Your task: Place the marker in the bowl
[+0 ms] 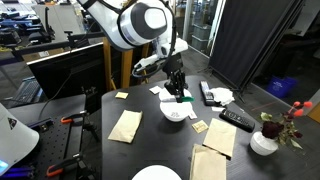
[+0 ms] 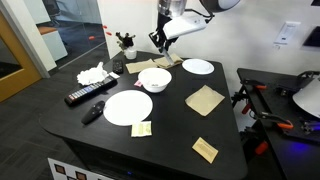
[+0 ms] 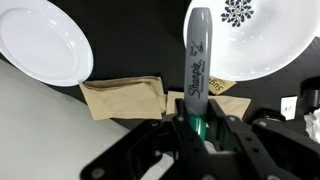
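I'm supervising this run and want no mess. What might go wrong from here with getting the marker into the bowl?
The jaws grip the marker only at its green end, so the long barrel may swing or slip. The gripper hangs well above the bowl; released from there, the marker may bounce out or land on the napkin.

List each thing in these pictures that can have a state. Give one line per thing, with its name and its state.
claw: shut on the marker
marker: gripped, lifted, not in the bowl
bowl: upright, empty
big plate: flat, empty
vase: upright
remote: lying flat
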Robot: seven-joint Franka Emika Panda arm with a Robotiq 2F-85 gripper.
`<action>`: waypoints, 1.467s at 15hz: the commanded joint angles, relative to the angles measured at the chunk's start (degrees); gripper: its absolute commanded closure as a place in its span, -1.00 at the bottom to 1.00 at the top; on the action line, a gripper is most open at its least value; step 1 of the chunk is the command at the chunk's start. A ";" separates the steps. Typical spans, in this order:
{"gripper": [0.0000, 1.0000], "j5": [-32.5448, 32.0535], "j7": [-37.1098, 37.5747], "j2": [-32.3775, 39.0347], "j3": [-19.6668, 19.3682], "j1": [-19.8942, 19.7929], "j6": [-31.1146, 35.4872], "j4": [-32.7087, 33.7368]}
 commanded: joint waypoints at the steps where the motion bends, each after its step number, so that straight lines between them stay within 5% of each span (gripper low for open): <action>1: 0.87 -4.70 6.29 2.64 -0.42 0.91 -0.32 2.14; 22: 0.87 -25.25 34.47 13.40 1.31 1.70 1.39 10.44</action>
